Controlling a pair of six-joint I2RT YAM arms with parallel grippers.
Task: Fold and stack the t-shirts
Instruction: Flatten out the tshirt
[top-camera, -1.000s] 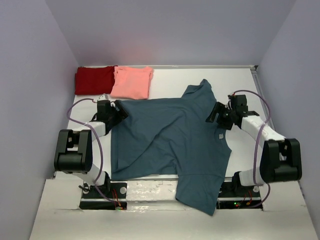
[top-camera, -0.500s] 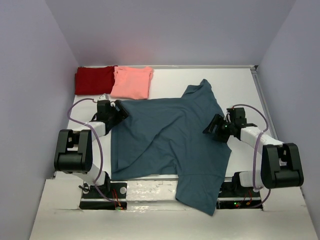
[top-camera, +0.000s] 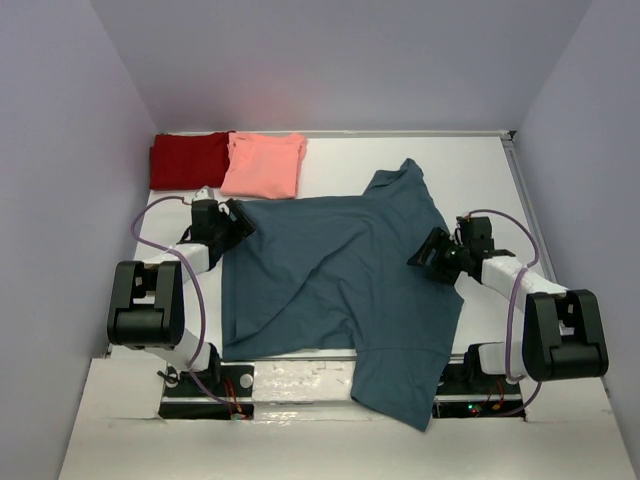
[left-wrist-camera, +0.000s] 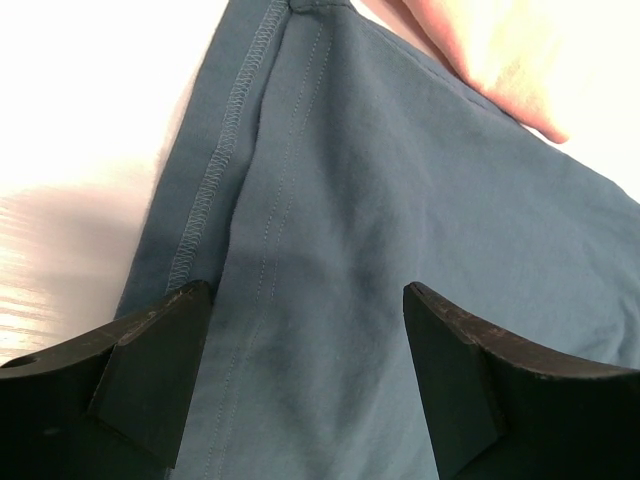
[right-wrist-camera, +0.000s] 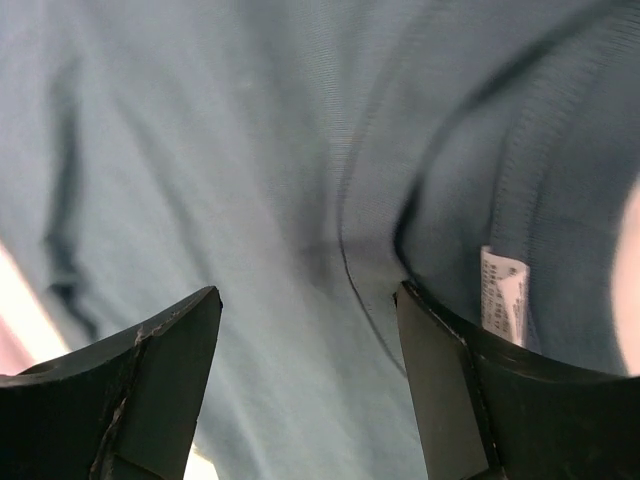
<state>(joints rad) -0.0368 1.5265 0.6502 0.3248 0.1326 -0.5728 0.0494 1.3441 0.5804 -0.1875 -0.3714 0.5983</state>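
Note:
The dark teal-blue t-shirt (top-camera: 340, 280) lies spread and partly folded across the table, its lower part hanging over the near edge. My left gripper (top-camera: 238, 222) is open at the shirt's left corner; in the left wrist view (left-wrist-camera: 305, 300) its jaws stand wide over the hemmed edge (left-wrist-camera: 225, 150). My right gripper (top-camera: 428, 252) is open at the shirt's right edge by the collar; in the right wrist view (right-wrist-camera: 308, 300) the cloth fills the gap and a white label (right-wrist-camera: 502, 295) shows. The dark red t-shirt (top-camera: 188, 158) and the salmon-pink t-shirt (top-camera: 264, 164) lie folded at the back left.
The white table (top-camera: 470, 170) is walled by lilac panels on three sides. The arm bases stand at the near edge (top-camera: 300, 378). The pink shirt's corner (left-wrist-camera: 480, 50) lies close to the left gripper.
My right gripper has moved down and inward along the shirt's right edge, from near the sleeve to the collar area. The left gripper has stayed at the left corner.

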